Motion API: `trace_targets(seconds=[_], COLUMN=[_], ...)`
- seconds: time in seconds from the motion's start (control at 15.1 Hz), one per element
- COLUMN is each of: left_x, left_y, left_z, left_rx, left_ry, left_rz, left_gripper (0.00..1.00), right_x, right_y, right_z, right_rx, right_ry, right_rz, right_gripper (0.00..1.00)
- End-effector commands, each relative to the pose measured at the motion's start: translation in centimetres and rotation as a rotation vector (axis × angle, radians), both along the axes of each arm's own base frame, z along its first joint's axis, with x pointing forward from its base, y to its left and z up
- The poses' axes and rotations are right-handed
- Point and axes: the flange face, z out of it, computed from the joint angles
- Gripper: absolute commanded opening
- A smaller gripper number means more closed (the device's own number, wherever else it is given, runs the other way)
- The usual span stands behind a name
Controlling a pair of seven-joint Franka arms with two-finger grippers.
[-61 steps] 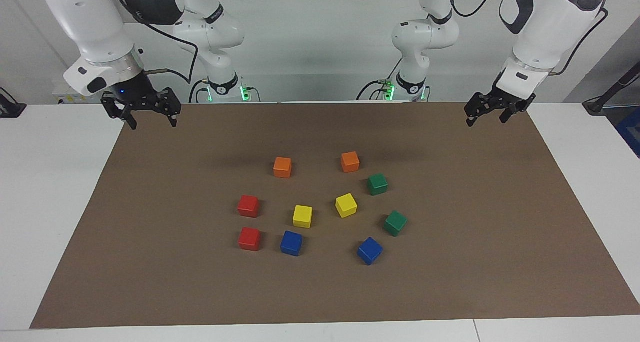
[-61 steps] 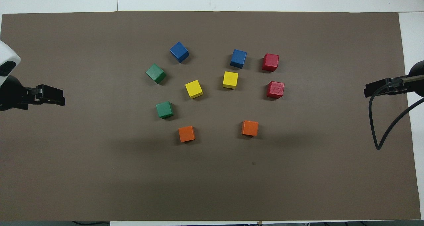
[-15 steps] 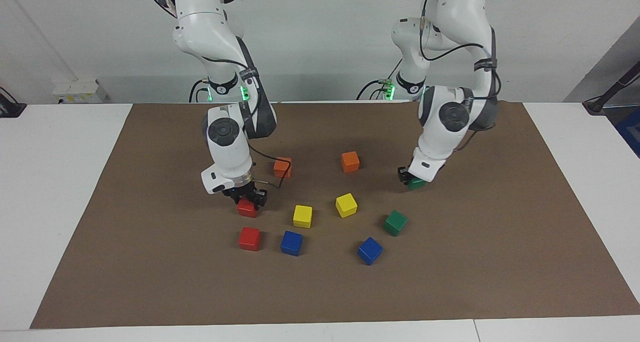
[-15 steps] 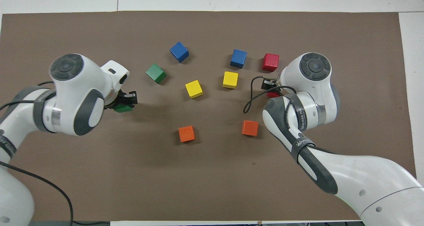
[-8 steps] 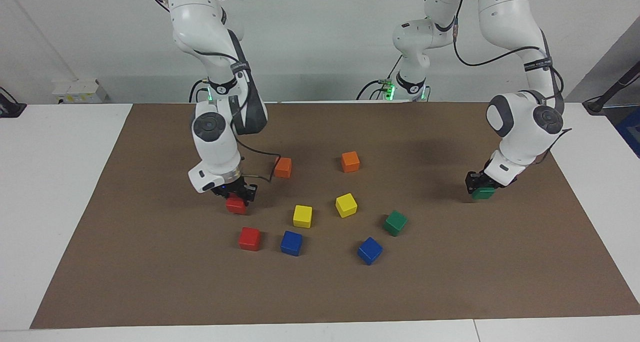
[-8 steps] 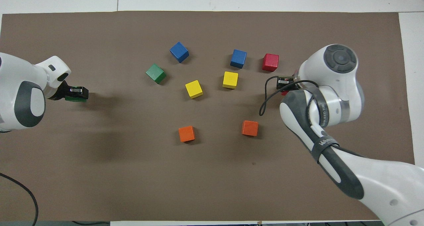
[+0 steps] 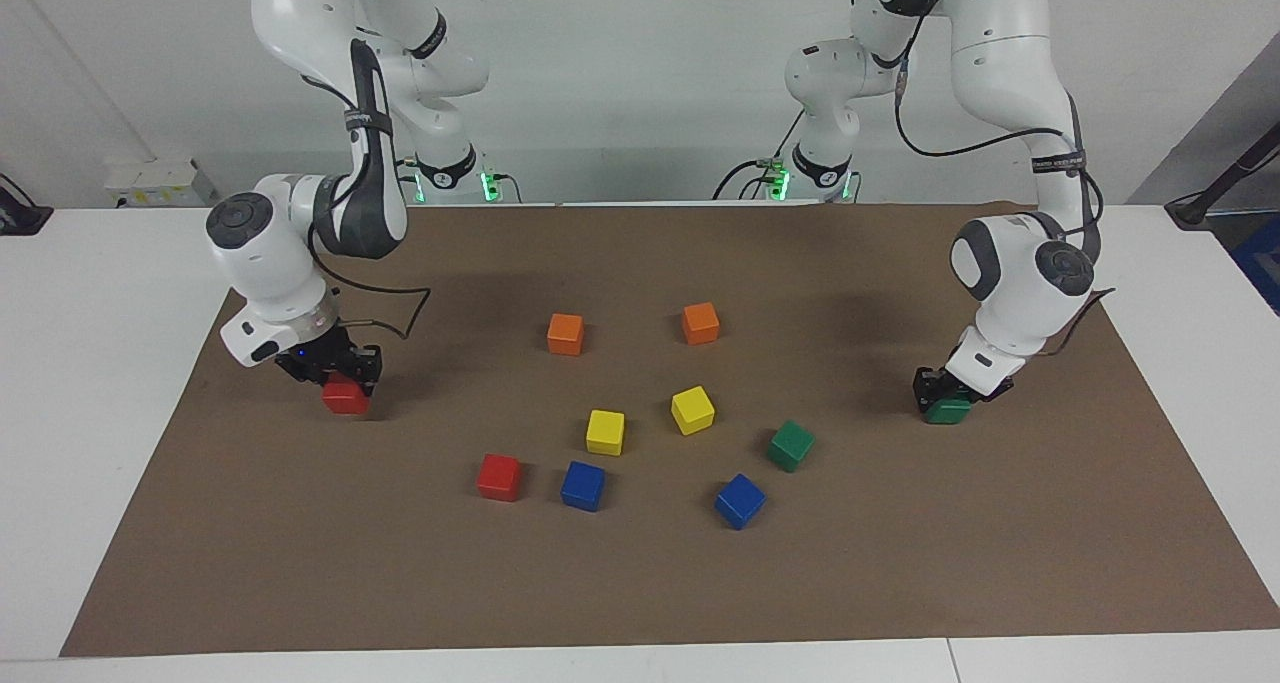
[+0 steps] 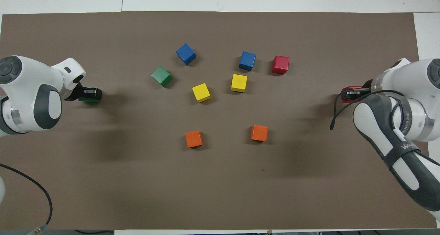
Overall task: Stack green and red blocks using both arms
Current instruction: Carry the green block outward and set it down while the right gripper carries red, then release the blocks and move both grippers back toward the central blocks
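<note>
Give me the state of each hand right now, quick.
Left hand: shut on a green block, toward the left arm's end of the brown mat.
Right hand: shut on a red block, toward the right arm's end.

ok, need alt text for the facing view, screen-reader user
Two white robot arms each hold a cube low over a brown mat: the right end effector grips a red cube at its end, the left end effector a green cube at the other. Between them sit eight loose cubes: two orange, two yellow, two blue, one red, one green.
</note>
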Motion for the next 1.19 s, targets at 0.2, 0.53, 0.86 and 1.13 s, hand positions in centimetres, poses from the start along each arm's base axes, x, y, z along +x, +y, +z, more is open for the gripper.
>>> trace_targets(seconds=[0.2, 0.53, 0.86, 1.13], left_x=[3.1, 4.9, 5.5, 6.0], left_y=[-0.6, -7.0, -19.4, -22.4], left_z=[4.7, 10.6, 9.5, 7.0], left_rx=[-0.021, -0.019, -0.028, 0.011], left_ry=[0.018, 0.063, 0.039, -0.008], left_rz=[0.090, 0.261, 0.654, 0.738], left_gripper=[1.00, 1.00, 1.00, 1.00], right_x=[0.6, 2.3, 8.2, 11.5], right_y=[-0.1, 1.0, 8.7, 16.1], right_z=[-2.9, 0.8, 9.5, 7.6], right_rx=[0.002, 0.007, -0.033, -0.038], right_ry=[-0.023, 0.021, 0.053, 0.047], right_rz=[0.012, 0.031, 0.005, -0.115], right_gripper=[0.06, 1.00, 1.00, 1.00])
